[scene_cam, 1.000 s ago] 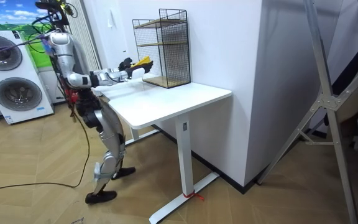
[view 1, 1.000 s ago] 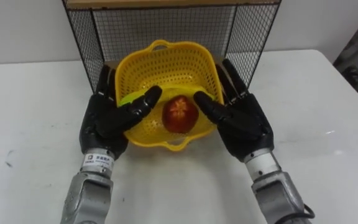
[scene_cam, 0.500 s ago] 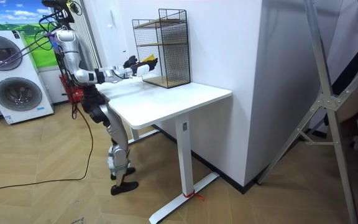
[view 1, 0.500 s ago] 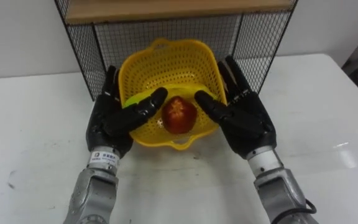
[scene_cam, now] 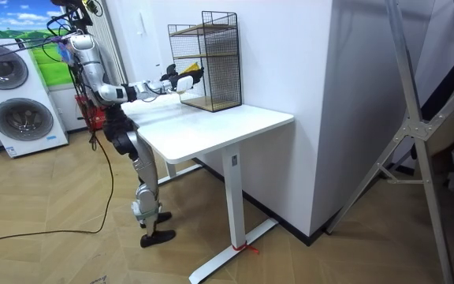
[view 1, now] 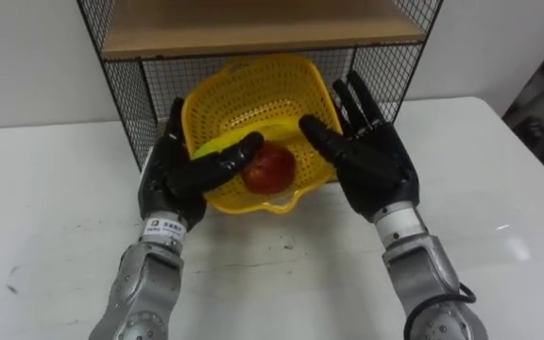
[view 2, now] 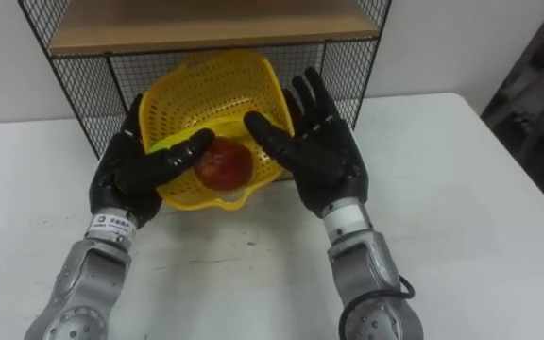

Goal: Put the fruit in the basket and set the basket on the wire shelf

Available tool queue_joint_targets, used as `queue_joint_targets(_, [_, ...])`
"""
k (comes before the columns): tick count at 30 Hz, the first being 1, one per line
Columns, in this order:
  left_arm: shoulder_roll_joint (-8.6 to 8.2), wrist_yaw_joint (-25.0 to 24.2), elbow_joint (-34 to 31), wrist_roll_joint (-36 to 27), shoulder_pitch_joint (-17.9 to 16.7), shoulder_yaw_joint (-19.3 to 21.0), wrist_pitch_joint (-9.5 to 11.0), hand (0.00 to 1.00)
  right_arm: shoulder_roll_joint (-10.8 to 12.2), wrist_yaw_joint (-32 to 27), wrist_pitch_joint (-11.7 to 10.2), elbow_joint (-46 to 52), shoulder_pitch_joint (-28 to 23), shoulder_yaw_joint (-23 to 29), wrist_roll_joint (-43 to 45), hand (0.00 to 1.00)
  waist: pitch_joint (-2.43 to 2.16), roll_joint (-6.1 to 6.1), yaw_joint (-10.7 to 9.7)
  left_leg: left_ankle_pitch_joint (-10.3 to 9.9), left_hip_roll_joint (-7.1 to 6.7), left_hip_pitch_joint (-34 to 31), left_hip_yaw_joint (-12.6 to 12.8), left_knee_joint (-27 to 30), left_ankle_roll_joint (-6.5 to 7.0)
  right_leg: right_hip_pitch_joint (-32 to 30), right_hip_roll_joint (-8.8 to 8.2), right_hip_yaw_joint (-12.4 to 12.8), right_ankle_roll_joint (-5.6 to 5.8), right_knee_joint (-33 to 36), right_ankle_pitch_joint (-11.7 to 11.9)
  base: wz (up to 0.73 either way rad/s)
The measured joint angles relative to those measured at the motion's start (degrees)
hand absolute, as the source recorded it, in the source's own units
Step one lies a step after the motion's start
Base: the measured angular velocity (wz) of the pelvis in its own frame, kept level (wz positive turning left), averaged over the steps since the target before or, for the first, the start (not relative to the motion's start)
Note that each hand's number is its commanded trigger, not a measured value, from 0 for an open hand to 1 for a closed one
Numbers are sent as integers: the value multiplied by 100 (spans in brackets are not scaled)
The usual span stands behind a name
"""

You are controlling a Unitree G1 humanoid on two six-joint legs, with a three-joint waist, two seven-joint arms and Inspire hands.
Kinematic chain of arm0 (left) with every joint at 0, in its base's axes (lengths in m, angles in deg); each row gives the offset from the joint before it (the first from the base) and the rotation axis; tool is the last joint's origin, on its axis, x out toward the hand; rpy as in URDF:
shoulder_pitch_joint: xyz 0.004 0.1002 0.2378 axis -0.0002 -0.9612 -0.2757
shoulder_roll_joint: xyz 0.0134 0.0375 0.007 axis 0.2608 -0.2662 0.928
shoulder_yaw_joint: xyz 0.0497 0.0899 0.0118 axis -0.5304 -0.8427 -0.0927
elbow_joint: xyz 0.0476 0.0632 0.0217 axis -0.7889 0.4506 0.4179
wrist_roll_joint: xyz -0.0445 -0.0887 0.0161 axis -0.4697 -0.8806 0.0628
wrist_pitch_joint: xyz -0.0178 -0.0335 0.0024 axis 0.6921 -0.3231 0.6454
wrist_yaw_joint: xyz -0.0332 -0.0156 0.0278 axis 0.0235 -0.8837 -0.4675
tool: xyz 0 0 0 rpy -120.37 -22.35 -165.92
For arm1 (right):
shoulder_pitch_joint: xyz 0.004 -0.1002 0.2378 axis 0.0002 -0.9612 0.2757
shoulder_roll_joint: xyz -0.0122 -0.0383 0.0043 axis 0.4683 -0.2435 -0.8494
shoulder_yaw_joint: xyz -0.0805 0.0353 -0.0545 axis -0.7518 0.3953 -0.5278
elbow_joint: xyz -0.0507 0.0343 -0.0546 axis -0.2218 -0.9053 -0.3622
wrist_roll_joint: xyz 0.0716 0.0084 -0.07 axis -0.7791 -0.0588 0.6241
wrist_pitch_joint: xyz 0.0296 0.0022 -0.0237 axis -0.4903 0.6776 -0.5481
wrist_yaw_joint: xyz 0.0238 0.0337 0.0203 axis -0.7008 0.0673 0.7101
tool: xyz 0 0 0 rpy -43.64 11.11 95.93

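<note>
I hold the yellow plastic basket [view 1: 253,94] off the white table [view 1: 55,189], tilted towards me, at the open front of the wire shelf [view 1: 126,94] under its wooden board [view 1: 253,26]. Inside lie a red apple [view 1: 270,167] and a long yellow fruit with a green end [view 1: 211,146], partly hidden by my thumb. My left hand [view 1: 173,179] presses the basket's left side and my right hand [view 1: 371,165] its right side. Both have straight fingers outside the wall, thumbs reaching over the near rim. In the room view the basket [scene_cam: 183,78] hangs just before the shelf [scene_cam: 211,59].
The shelf stands at the table's back edge against the wall, with a second level above. Bare tabletop [view 1: 499,208] spreads to both sides. The robot stands at the table's end, a washing machine [scene_cam: 18,102] behind it.
Both hands have carried the basket up and forward, closer to the shelf's lower opening. In the room view the robot has stepped nearer the table and straightened.
</note>
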Motion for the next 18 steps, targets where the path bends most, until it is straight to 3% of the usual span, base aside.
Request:
queue_joint_targets(4, [-11,28,371,260,391,-10,-68,0,-2,-108,107,-416,246,71,-187,0,29,48,-40,88,14,74,44,-158,11,87,0,-15,18,-180,94,-7])
queue_joint_targets(9, [-60,131,877,577,763,0,-355,0,-16,-406,327,-685,583,131,-153,0,29,51,-32,169,17,142,112,-318,16,85,19,99,-25,-257,178,-9])
queue_joint_targets(14, [-96,370,1431,938,1217,118,-908,0,-26,-680,598,-720,788,259,-358,0,22,70,-27,175,37,151,104,-328,9,141,69,163,-32,-383,254,0])
queue_joint_targets(18, [-125,580,1773,980,1572,232,-1263,0,36,-862,827,-1422,1265,287,-382,0,12,86,-26,178,40,174,107,-329,9,172,73,164,-38,-394,272,0])
